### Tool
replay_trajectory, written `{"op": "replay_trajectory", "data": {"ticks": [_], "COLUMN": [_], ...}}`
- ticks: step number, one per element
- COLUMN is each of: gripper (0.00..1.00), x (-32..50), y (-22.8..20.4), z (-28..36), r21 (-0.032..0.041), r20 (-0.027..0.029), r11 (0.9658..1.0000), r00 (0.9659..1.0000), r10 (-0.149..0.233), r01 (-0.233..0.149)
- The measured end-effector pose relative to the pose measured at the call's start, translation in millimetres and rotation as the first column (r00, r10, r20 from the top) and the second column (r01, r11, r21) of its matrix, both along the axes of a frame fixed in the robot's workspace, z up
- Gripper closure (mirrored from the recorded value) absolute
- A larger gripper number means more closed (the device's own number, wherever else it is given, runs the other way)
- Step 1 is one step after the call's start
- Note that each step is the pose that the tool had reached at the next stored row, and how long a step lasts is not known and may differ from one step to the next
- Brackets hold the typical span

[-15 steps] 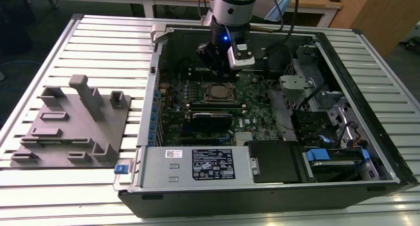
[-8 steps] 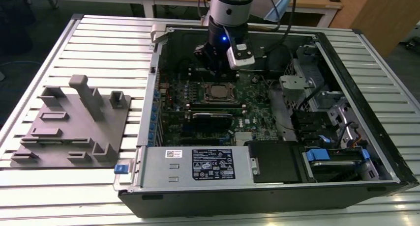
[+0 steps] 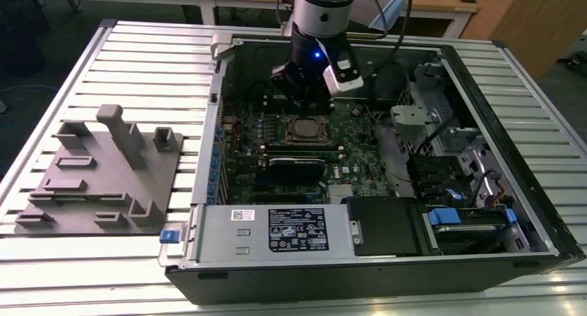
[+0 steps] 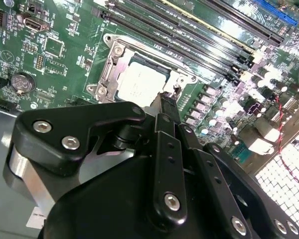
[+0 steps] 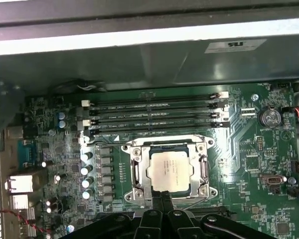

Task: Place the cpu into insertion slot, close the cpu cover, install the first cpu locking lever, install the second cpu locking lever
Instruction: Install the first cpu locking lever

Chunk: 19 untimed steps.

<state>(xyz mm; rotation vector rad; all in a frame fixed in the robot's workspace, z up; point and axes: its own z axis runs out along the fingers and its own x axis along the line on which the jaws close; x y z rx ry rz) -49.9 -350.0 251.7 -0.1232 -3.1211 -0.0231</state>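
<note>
Exterior view first: a slatted metal bench carries an open computer case that reaches its near edge. A grey fixture plate lies beside the case, toward the bench edge on the exterior view's left. Inside the case lies the green motherboard. Near the board's middle, just beside the long memory slots, sits the insertion slot. The cpu cover lies flat over it, and the cpu shows through the cover's window, seated level.

The gripper hangs at an edge of the slot that faces memory slots. Its two fingers are pressed together with nothing between them.

With chip and cover down, the work appears to be on a locking lever. The thin wire is hard to make out at the fingertips, and whether they touch it cannot be told. To do this well, the closed tips should bear on the lever's handle end, not on the cover. They should press steadily down and sideways so it catches under its hook, staying off the capacitors along the slot's side.
</note>
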Motion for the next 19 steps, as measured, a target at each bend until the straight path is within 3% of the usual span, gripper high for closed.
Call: {"op": "replay_trajectory", "data": {"ticks": [19], "gripper": [0.89], "x": [-3.2], "y": [0.0], "z": [0.0], "r21": [-0.0001], "r20": [0.0000], "r11": [1.0000], "r00": [1.0000], "r10": [0.004], "r01": [-0.004]}}
